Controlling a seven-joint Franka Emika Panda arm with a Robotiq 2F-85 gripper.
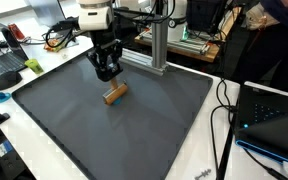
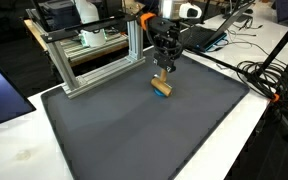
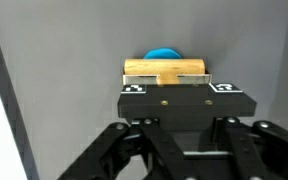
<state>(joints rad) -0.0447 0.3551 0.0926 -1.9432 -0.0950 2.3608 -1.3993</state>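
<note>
Mat (image 1: 134, 130) wide open round block (image 1: 115, 93); alu frame (image 1: 160, 45) blocks far edge; cables (image 2: 259, 70) at side.

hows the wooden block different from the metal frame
The block is tan wood; the frame is silver metal. The block is small and is held by its handle in the gripper; the frame is far larger and stands upright. The block is held well inside the mat's edges; the frame sits at its far edge. The block is rounded; the frame is straight-edged.

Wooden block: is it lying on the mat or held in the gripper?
Held in the gripper. In both exterior views the wooden block is held by its handle in the gripper, above the dark mat.
</note>
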